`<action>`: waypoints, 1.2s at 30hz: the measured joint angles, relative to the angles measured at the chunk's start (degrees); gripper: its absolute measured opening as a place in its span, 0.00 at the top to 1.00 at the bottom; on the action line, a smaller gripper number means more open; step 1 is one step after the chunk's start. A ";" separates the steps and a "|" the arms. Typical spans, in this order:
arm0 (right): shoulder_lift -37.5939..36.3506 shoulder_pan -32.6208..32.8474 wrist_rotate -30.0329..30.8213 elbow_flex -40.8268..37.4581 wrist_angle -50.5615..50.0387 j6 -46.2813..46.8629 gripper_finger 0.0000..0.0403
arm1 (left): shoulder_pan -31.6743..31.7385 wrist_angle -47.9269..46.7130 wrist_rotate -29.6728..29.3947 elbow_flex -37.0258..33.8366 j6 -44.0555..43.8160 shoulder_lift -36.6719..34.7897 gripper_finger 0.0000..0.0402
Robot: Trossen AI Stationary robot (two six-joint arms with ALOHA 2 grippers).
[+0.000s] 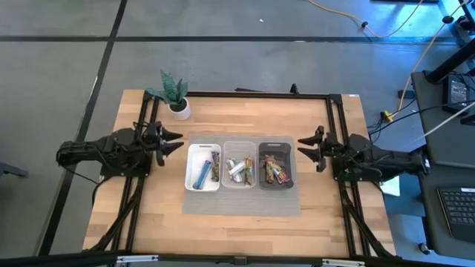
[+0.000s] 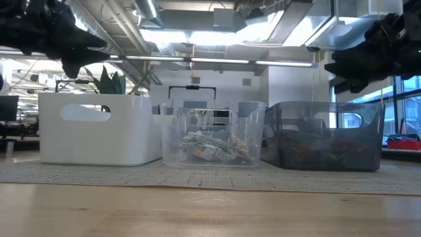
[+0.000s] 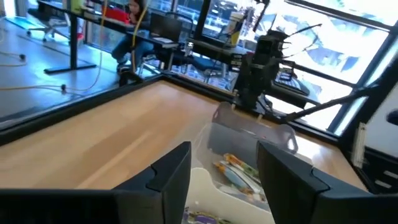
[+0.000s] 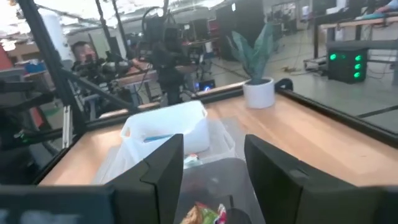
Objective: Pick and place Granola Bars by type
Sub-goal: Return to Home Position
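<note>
Three trays stand side by side on a grey mat [image 1: 241, 202]: a white one [image 1: 202, 167], a clear one [image 1: 240, 165] and a dark one [image 1: 275, 165]. Granola bars lie inside all three: a blue one and a brown one in the white tray [image 1: 202, 174], silver ones in the clear tray [image 1: 238, 170], brown-green-red ones in the dark tray [image 1: 273, 171]. My left gripper [image 1: 176, 140] hovers open and empty left of the white tray. My right gripper [image 1: 303, 147] hovers open and empty right of the dark tray.
A small potted plant [image 1: 175, 95] stands at the table's far left, behind the trays. Bare wood lies in front of the mat toward the near edge [image 1: 237, 233]. A person sits in the room beyond the table [image 3: 132, 14].
</note>
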 joint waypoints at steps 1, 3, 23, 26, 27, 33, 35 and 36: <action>0.04 -1.05 -1.60 0.00 -0.39 -0.09 0.57 | 0.57 1.55 0.08 -1.06 -0.04 0.00 0.57; 0.04 -2.54 -2.72 0.00 -0.66 -0.23 0.57 | 1.53 3.78 0.47 -3.17 -0.23 0.00 0.57; 0.09 -6.88 -3.78 0.00 -0.66 -4.80 0.57 | 7.27 9.94 3.06 -7.29 1.68 0.21 0.57; 0.09 -6.88 -3.76 0.00 -0.66 -5.73 0.57 | 7.27 9.94 3.04 -7.29 1.68 0.21 0.56; 0.09 -6.88 -3.76 0.00 -0.66 -5.74 0.57 | 7.27 9.93 3.04 -7.29 1.69 0.21 0.56; 0.09 -6.88 -3.76 0.02 -0.66 -5.74 0.57 | 7.27 9.92 3.04 -7.29 1.68 0.21 0.57; 0.09 -6.88 -3.76 0.04 -0.66 -5.65 0.57 | 7.27 9.92 3.04 -7.29 1.68 0.21 0.57; 0.09 -6.88 -3.76 0.04 -0.66 -5.67 0.57 | 7.27 9.92 3.04 -7.29 1.68 0.21 0.57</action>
